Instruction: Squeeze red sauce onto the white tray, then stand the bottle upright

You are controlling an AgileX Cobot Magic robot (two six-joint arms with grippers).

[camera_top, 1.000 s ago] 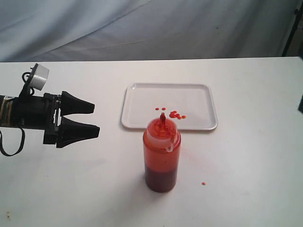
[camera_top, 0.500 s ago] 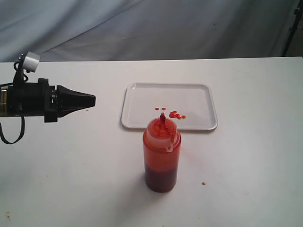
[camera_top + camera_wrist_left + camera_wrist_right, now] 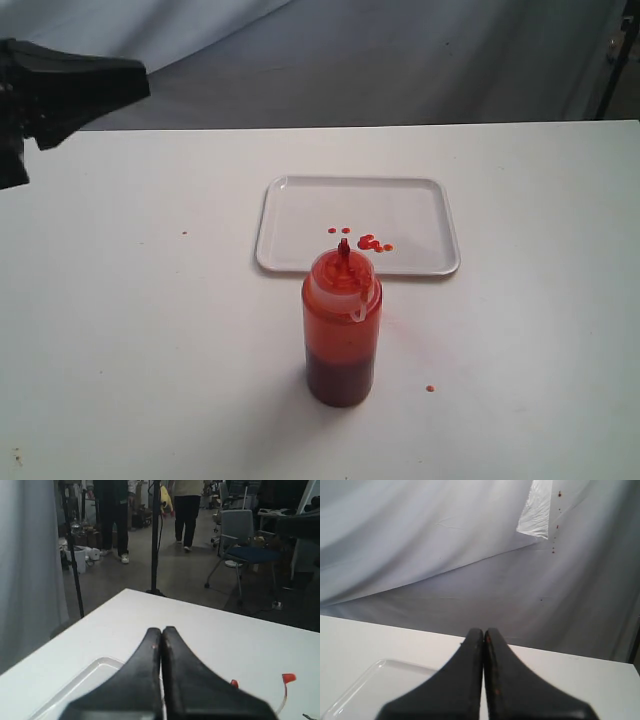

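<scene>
Bottle [image 3: 341, 330] stands upright on the table [image 3: 150, 330], nozzle up, tether loop hanging down its front; dark red sauce fills the lower part. Tray [image 3: 300, 210] sits at 12 o'clock from the bottle, and the bottle top overlaps the tray's near rim in the exterior view, so I can't tell whether they touch. Sauce [image 3: 370, 242] on the tray is a small blob cluster plus two drops near the near rim, just behind the nozzle. One stray drop [image 3: 430, 388] is on the table at 4 o'clock from the bottle. Left gripper [image 3: 143, 82] is at 10 o'clock, well apart from the bottle and raised above the table, tip pointing toward 3 o'clock. Its wrist view [image 3: 161, 630] shows the jaws clenched tight with nothing between them, tray corner [image 3: 95, 672] beneath. Right gripper [image 3: 483, 631] shows only in its wrist view, also clenched on nothing, tray edge [image 3: 370, 680] below it.
</scene>
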